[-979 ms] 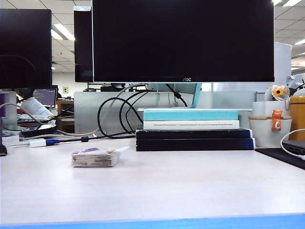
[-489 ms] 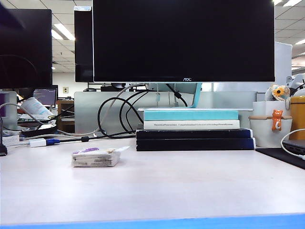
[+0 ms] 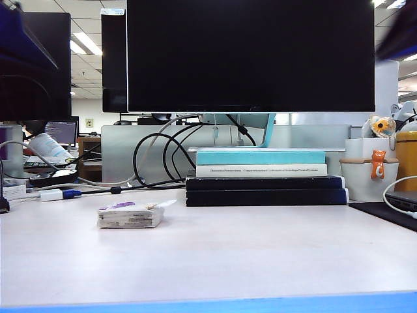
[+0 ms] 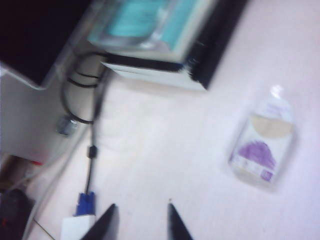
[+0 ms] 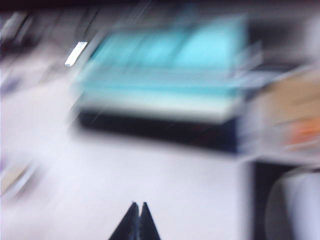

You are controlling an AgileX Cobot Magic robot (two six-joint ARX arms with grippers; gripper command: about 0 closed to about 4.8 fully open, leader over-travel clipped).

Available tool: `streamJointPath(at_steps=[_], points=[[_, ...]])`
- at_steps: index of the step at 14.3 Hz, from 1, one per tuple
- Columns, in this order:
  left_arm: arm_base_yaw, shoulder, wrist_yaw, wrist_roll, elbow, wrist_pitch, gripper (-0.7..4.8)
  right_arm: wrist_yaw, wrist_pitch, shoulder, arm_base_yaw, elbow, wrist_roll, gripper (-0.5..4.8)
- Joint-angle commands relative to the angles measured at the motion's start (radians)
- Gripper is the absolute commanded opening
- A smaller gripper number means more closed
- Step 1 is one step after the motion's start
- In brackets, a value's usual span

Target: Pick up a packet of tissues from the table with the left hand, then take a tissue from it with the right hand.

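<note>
Nothing of the task is done yet, as far as the frames show; the packet of tissues (image 3: pixel 129 215) lies flat and untouched on the counter (image 3: pixel 260 261), at about 8 o'clock from the stacked books (image 3: pixel 266 179) in the exterior view; both the pick-up and the drawing of a tissue remain.

The left end effector (image 4: pixel 139 220) hangs above bare counter with its fingers parted to a moderate gap, holding nothing; the packet (image 4: pixel 261 149) sits well apart from it, at roughly 2 o'clock from the fingertips in that picture. The right end effector (image 5: pixel 136 220) has its fingers pressed together, empty, over the counter in front of the books (image 5: pixel 160 95) (this picture is heavily smeared).

The exterior view shows only dark blurs of the gripper fingers at its upper corners; only the wrist views show the finger gaps. The left wrist view shows the packet's purple label from above and a blue plug (image 4: pixel 85 204) beside the cables.
</note>
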Motion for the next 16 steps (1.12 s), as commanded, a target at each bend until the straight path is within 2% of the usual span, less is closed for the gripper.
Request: streamJointPath(at_steps=[1,4,5,6,7,9,12,13,16], points=[[-0.029,0.038,-0.037,0.031,0.063,-0.076,2.22,-0.224,-0.194,0.156,0.001,0.12,-0.108,-0.05],[-0.043,0.179,-0.011,0.031,0.195,-0.211,2.53,-0.417,-0.302,0.251,0.001,0.218,-0.214,-0.04],[-0.059,0.226,-0.01,0.04,0.222,-0.236,3.01,-0.433,-0.305,0.251,0.001,0.227,-0.211,-0.05],[-0.063,0.237,-0.011,0.053,0.227,-0.239,3.2,-0.433,-0.305,0.251,0.001,0.227,-0.211,-0.05],[-0.098,0.281,-0.03,0.096,0.236,-0.236,3.79,-0.433,-0.306,0.251,0.0,0.227,-0.212,-0.05],[-0.181,0.362,-0.185,0.181,0.237,-0.235,3.82,-0.43,-0.309,0.251,0.0,0.226,-0.215,-0.05],[-0.203,0.429,-0.198,0.194,0.237,-0.235,3.84,-0.43,-0.353,0.252,0.0,0.225,-0.266,-0.05],[-0.203,0.449,-0.215,0.195,0.237,-0.232,4.09,-0.426,-0.368,0.253,0.0,0.224,-0.275,-0.05],[-0.203,0.462,-0.205,0.196,0.237,-0.233,4.09,-0.431,-0.367,0.253,0.001,0.223,-0.278,-0.05]])
